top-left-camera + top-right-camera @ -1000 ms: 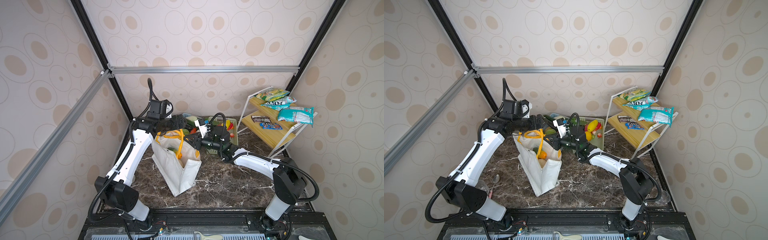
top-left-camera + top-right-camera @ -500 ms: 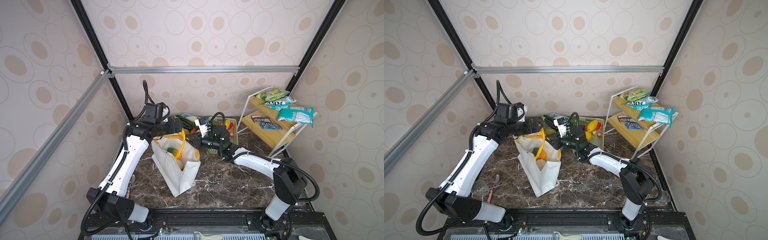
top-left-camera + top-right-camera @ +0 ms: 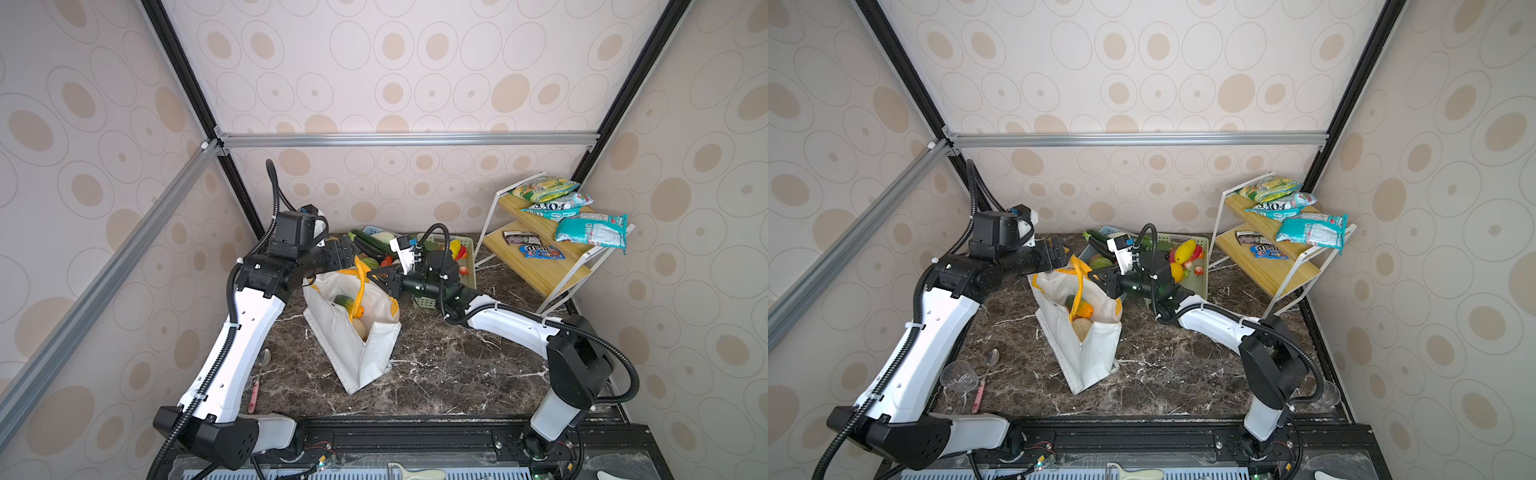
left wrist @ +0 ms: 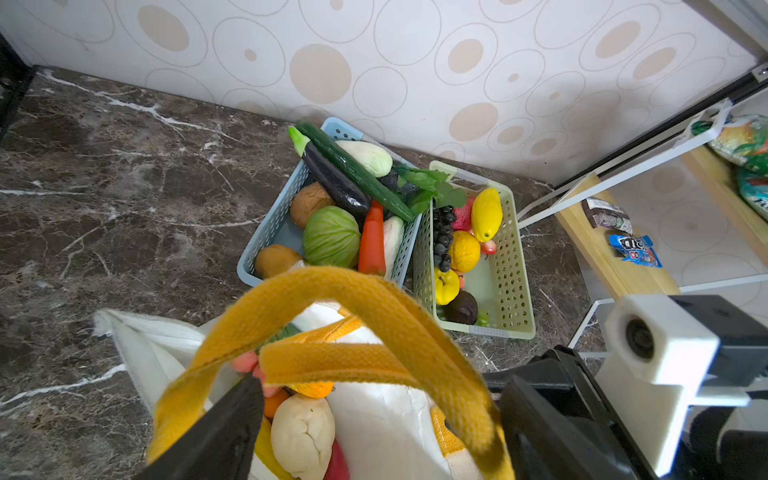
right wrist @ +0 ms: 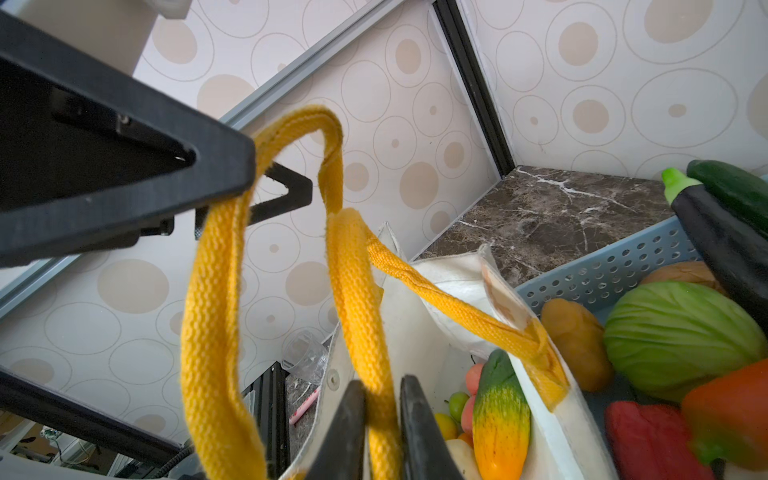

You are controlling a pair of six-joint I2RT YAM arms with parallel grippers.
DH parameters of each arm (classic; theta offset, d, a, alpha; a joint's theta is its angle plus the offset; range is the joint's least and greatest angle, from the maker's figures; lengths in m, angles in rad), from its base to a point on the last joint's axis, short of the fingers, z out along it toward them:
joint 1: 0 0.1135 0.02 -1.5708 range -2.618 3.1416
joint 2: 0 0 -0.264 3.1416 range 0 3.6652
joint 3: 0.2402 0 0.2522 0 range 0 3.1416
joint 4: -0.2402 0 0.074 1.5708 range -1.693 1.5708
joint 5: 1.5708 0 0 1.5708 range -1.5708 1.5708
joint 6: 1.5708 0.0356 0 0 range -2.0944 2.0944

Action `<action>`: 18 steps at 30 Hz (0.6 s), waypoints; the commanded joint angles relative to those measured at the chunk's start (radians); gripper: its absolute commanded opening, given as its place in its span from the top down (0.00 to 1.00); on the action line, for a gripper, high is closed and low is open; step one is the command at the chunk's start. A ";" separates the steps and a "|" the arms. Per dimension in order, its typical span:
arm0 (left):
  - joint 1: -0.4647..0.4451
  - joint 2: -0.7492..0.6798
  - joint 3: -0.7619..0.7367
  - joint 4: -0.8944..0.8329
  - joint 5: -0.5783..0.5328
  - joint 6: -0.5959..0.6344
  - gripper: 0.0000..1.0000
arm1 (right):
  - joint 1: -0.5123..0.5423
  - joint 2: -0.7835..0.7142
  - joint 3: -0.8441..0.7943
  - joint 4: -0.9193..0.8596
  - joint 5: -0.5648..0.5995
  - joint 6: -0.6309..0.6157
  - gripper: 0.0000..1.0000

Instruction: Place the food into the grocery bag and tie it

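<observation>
My right hand was closed on a yellow strap handle of the grocery bag, its two fingers pinching the webbing just above the bag's mouth. My left hand stood wide open. A strap loop arched between its spread fingers without being clamped. The bag stood upright on the marble bench, mouth open, between my two arms in both top views. Some food lay inside it: a white piece, a green-and-orange fruit and something red. More fruit lay in the green basket. That basket sat beside the blue basket of vegetables, just behind the bag.
</observation>
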 commanded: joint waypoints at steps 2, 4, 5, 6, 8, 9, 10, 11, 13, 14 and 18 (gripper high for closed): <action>-0.006 0.033 -0.001 0.028 0.053 0.012 0.09 | 0.007 -0.003 0.029 -0.002 -0.005 -0.011 0.82; -0.006 0.034 -0.006 0.051 0.088 0.011 0.08 | 0.007 0.002 0.033 -0.005 -0.001 -0.011 0.82; -0.005 0.028 -0.014 0.063 0.107 0.008 0.06 | 0.007 0.005 0.034 -0.008 0.000 -0.011 0.82; -0.005 0.021 -0.024 0.074 0.120 0.004 0.06 | 0.008 0.008 0.037 -0.008 0.001 -0.011 0.82; -0.005 0.010 -0.030 0.076 0.119 0.001 0.05 | 0.007 0.012 0.038 -0.010 0.003 -0.010 0.82; -0.006 0.004 -0.030 0.071 0.110 0.003 0.05 | 0.007 0.014 0.039 -0.010 0.005 -0.010 0.82; -0.005 -0.001 -0.031 0.063 0.100 0.004 0.03 | 0.007 0.017 0.040 -0.010 0.007 -0.010 0.82; -0.006 -0.006 -0.032 0.053 0.089 0.006 0.01 | 0.007 0.019 0.041 -0.010 0.008 -0.009 0.82; -0.006 -0.015 -0.041 0.044 0.064 0.008 0.02 | 0.007 0.022 0.043 -0.010 0.008 -0.006 0.82; -0.005 -0.022 -0.047 0.045 0.054 0.004 0.03 | 0.007 0.023 0.041 -0.008 0.008 -0.005 0.82; -0.005 -0.032 -0.036 0.033 0.034 0.005 0.01 | 0.007 0.016 0.033 -0.002 0.012 -0.004 0.83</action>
